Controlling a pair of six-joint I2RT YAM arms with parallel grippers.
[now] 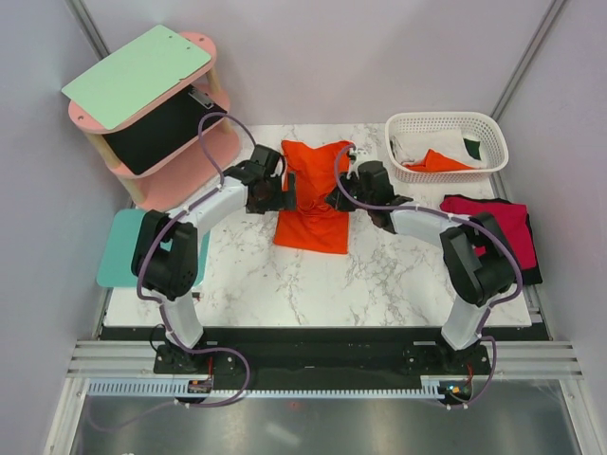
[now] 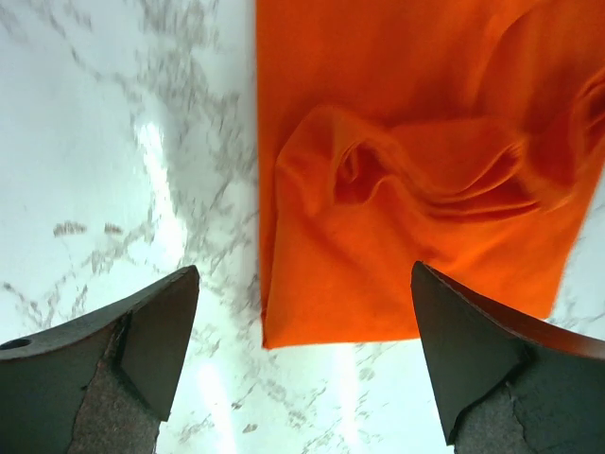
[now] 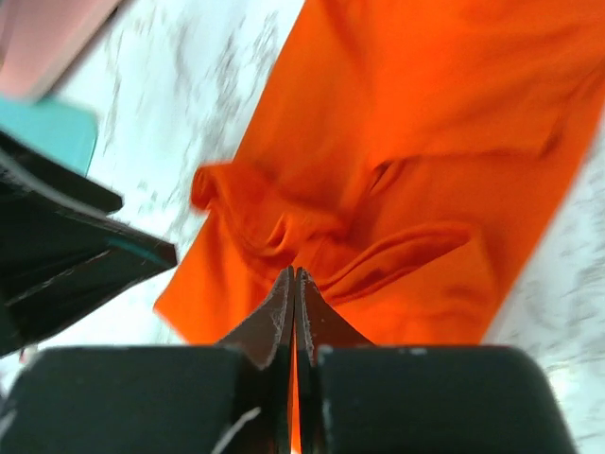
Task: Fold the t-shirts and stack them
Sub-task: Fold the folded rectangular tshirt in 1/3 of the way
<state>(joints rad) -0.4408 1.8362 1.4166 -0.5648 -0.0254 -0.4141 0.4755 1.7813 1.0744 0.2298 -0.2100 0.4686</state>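
Note:
A bright orange t-shirt [image 1: 313, 194] lies folded into a long strip on the marble table, its middle bunched into wrinkles [image 2: 397, 142] [image 3: 425, 142]. My left gripper [image 1: 285, 194] hovers over the strip's left edge, wide open [image 2: 302, 274], with the shirt's near corner and bare table between its fingers. At the strip's right edge my right gripper [image 1: 334, 201] is just above the wrinkled cloth, its fingers pressed together [image 3: 295, 274] with nothing visibly between them. A crimson red t-shirt [image 1: 493, 223] lies folded on a black one [image 1: 531, 273] at the table's right edge.
A white lattice basket [image 1: 441, 118] at the back right holds white, orange and dark green cloth. A pink shelf unit [image 1: 204, 152] with a pale green board [image 1: 137, 76] stands at the back left. A teal mat [image 1: 119, 251] overhangs the table's left edge.

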